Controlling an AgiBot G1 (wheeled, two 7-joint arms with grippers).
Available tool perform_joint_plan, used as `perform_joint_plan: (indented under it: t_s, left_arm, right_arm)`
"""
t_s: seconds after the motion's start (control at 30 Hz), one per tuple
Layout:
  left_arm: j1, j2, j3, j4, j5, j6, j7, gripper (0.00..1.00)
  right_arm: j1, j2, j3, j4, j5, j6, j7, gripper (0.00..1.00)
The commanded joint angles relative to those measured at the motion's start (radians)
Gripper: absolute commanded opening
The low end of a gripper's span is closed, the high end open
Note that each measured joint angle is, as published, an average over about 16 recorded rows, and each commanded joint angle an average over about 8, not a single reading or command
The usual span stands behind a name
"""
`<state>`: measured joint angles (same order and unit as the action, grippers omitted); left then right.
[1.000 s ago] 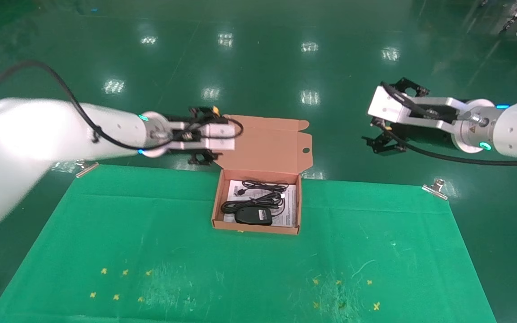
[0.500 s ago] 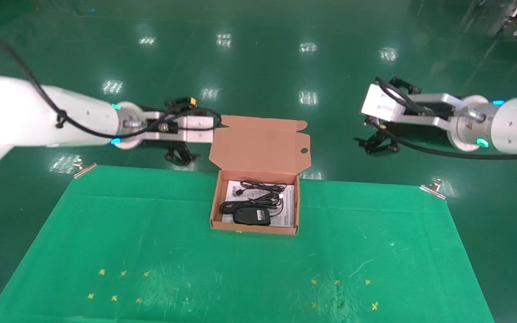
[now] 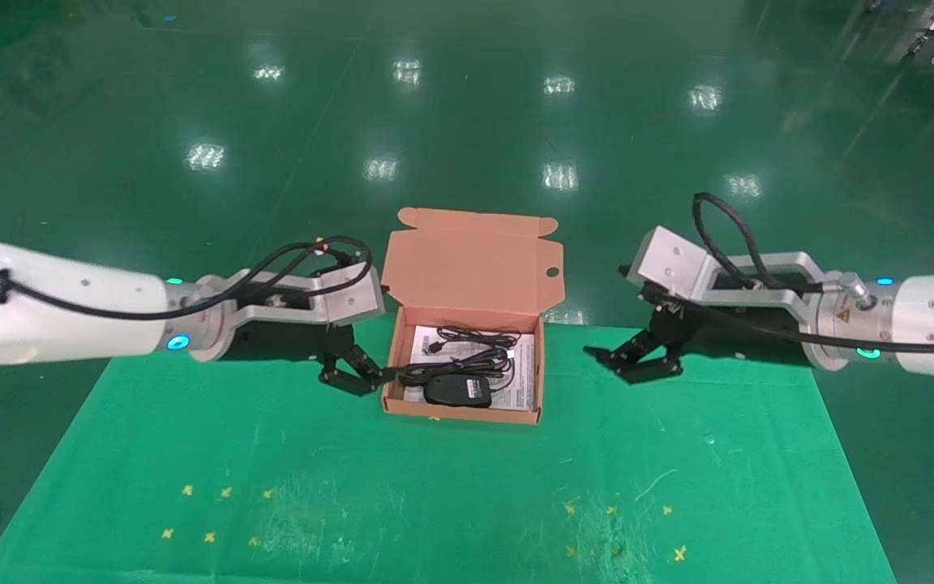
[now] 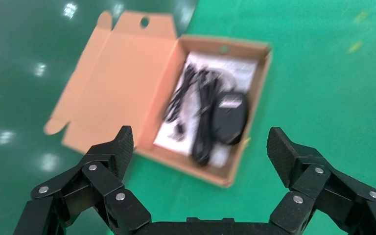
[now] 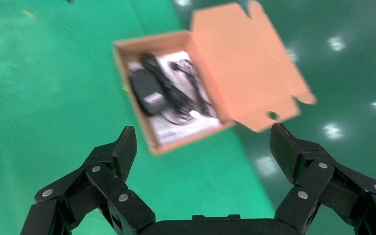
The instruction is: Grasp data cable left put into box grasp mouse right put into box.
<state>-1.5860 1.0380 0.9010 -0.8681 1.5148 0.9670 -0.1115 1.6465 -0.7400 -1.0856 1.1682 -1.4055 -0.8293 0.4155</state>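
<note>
Mouse (image 3: 457, 390) hides part of data cable (image 3: 467, 345) in box (image 3: 467, 268); left gripper (image 3: 351, 369) and right gripper (image 3: 637, 361) splayed, empty

You are looking down at a salmon-orange box (image 3: 467, 410) with its flap lid tipped back, set at the far edge of a green mat (image 3: 434, 487). Inside, on a printed sheet (image 3: 522, 381), the mouse (image 3: 457, 390) lies toward the near wall and the data cable (image 3: 467, 338) behind it. Your left gripper (image 3: 351, 371) hangs just beside the box's left wall, fingers spread; your right gripper (image 3: 633, 361), also spread, sits near its right side, apart from it.
</note>
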Motion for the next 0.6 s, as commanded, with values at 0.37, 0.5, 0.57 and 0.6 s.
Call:
perform_joint_plan:
  t_s: [0.37,0.5,0.57,0.6]
  left_arm:
    - [0.13,-0.108,-0.158,-0.105,-0.199,0.134,-0.019,1.0]
    - [0.173,-0.144,-0.21,-0.14,-0.265,0.178,-0.026,1.0]
    - [0.194,-0.162,-0.236,-0.158,-0.298,0.201,-0.029,1.0]
    - [0.205,-0.171,-0.249,-0.167,-0.314,0.212,-0.031,1.0]
  right_arm:
    - [-0.146,0.033,0.206,0.03,0.172,-0.17,-0.058,1.0]
    - [-0.195,0.044,0.274,0.039,0.23,-0.227,-0.077,1.0]
    - [-0.219,0.049,0.308,0.044,0.258,-0.255,-0.087,1.0]
    - [-0.231,0.052,0.325,0.047,0.273,-0.269,-0.092,1.0]
